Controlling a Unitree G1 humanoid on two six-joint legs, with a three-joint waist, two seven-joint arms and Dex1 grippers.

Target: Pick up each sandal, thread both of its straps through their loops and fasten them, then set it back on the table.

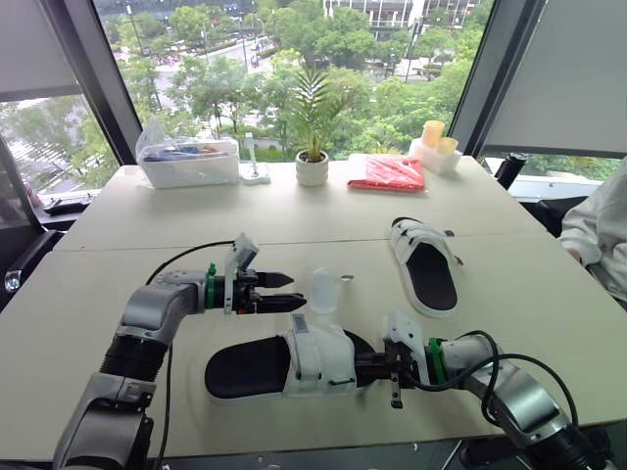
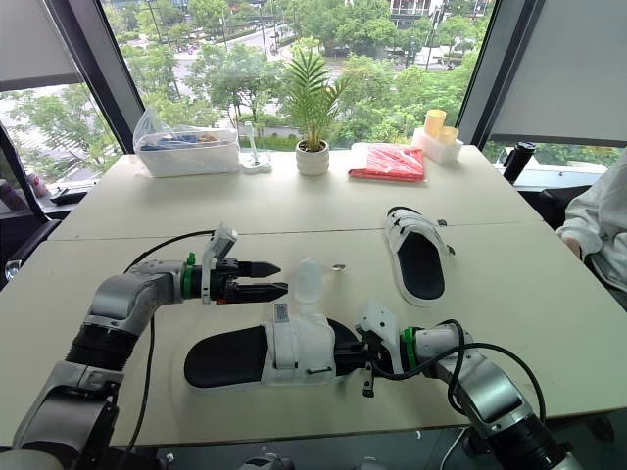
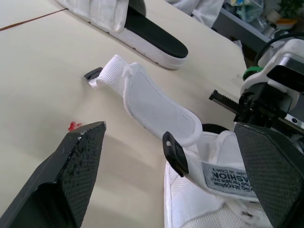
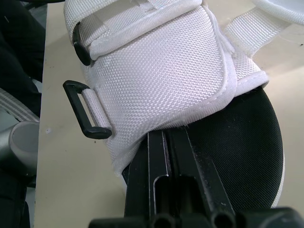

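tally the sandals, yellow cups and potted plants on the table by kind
white-strapped black-soled sandals: 2
yellow cups: 2
potted green palm in a white pot: 1
total: 5

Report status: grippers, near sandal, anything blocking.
Left gripper open, beside loose strap. Right gripper shut, tucked under near sandal upper. Strap unthreaded, sandal flat on table. Far sandal apart, not blocking.
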